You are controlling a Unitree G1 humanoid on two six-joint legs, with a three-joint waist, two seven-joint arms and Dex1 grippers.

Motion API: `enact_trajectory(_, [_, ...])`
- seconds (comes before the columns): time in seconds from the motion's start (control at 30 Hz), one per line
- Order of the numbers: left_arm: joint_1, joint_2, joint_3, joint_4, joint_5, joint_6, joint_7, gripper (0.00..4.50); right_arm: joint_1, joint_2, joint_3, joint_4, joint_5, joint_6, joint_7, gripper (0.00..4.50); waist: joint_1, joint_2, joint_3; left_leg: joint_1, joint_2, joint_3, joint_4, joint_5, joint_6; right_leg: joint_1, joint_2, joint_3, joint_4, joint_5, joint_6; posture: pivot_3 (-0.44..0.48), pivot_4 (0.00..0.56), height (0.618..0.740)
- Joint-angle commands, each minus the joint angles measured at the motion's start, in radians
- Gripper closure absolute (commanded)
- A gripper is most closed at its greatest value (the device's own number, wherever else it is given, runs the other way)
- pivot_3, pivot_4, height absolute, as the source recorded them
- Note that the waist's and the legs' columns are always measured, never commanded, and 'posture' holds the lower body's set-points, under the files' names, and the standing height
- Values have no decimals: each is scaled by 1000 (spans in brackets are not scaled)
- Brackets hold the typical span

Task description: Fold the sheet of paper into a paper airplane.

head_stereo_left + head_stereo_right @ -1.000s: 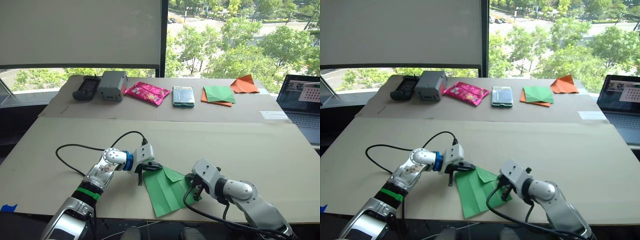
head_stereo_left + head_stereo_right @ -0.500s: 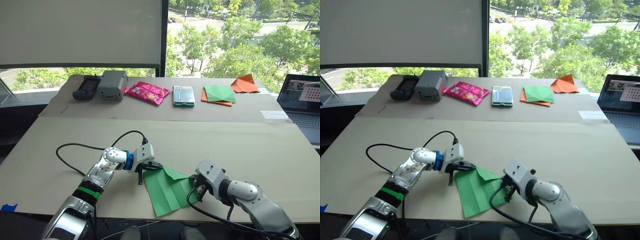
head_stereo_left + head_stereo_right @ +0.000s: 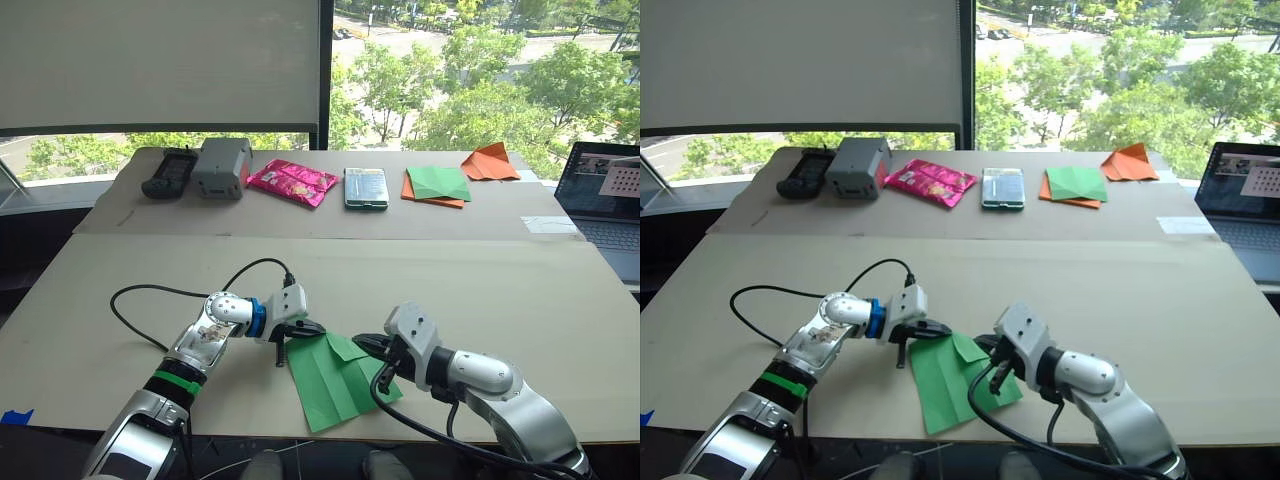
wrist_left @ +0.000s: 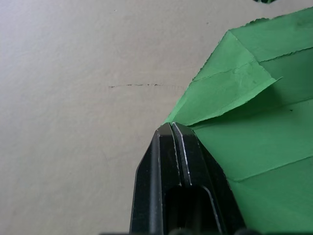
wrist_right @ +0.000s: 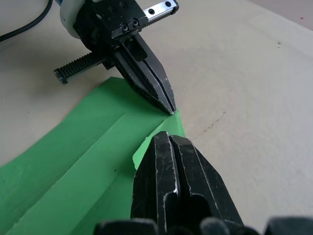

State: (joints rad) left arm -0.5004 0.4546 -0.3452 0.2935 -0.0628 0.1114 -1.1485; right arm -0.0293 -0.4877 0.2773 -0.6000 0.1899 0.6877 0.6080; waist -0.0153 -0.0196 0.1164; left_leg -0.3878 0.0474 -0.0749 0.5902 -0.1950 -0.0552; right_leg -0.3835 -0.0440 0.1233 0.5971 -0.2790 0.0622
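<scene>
Both grippers at the far edge of the sheet of paper (image 3: pixel 335 378), fingers pressed together.

The sheet of paper lies flat near the front edge of the counter (image 3: pixel 480 290), creased lengthwise, with one far corner folded over as a small triangular flap. The left gripper (image 3: pixel 318 329) has its fingers closed, tips at the sheet's far corner beside the flap. The right gripper (image 3: pixel 362 343) also has its fingers closed, tips over the flap, just beside the left gripper's tips. On the rear counter stand a grey box (image 3: pixel 222 166), a pink packet (image 3: pixel 293 182), green-and-orange sheets (image 3: pixel 436 186) and an orange paper plane (image 3: pixel 490 163).
</scene>
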Motion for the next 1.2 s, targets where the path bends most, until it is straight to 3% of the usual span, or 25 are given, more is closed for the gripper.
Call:
enact_trajectory(0.03, [7,15,12,-29,7,24,10,4500,-11,-1,35,49,-45,-29,-26,4481,0,2,0,0,0,0,0,0,1,0,0,0,0,0,0,0,150,736])
enact_trajectory(0.33, [86,80,145,-210,-114,181,31,4500,1,-31,92,134,-107,-59,-23,4481,-16,0,1,1,0,0,0,1,2,-2,1,1,6,1,0,0,150,736])
enact_trajectory(0.37, [115,87,218,-259,-180,263,59,4500,0,-28,95,137,-110,-59,-24,4481,-17,0,1,2,0,0,-1,1,2,-2,1,1,7,1,0,0,150,736])
enact_trajectory(0.4, [136,92,270,-294,-227,324,81,3969,0,-23,97,138,-110,-59,-26,4500,-22,0,1,2,0,0,-1,1,2,-2,1,1,8,1,0,0,150,736])
enact_trajectory(0.47, [190,116,356,-361,-321,442,94,3404,0,-17,98,142,-111,-58,-29,4500,-25,-1,2,3,0,0,-1,1,2,-2,1,1,10,1,0,0,150,736])
enact_trajectory(0.57, [280,157,430,-453,-422,582,104,2380,0,-15,102,142,-114,-56,-32,4500,-30,-2,3,5,1,0,-1,1,2,-2,1,0,11,0,-1,0,150,736])
enact_trajectory(0.67, [339,142,492,-520,-537,718,154,1386,-3,-15,109,145,-120,-57,-33,4500,-27,-2,4,6,1,0,-1,1,2,-2,0,0,11,0,-1,0,150,736])
enact_trajectory(0.83, [391,71,526,-559,-632,830,268,1386,-13,-2,120,156,-125,-61,-37,4500,-27,-4,5,6,1,0,-1,-4,-6,-3,0,0,11,0,-1,0,150,736])
enact_trajectory(1.2, [423,61,423,-579,-595,808,360,1386,-26,7,119,150,-126,-55,-40,4500,-29,-4,5,7,0,0,-1,-4,-6,-3,1,1,11,0,-1,0,150,736])
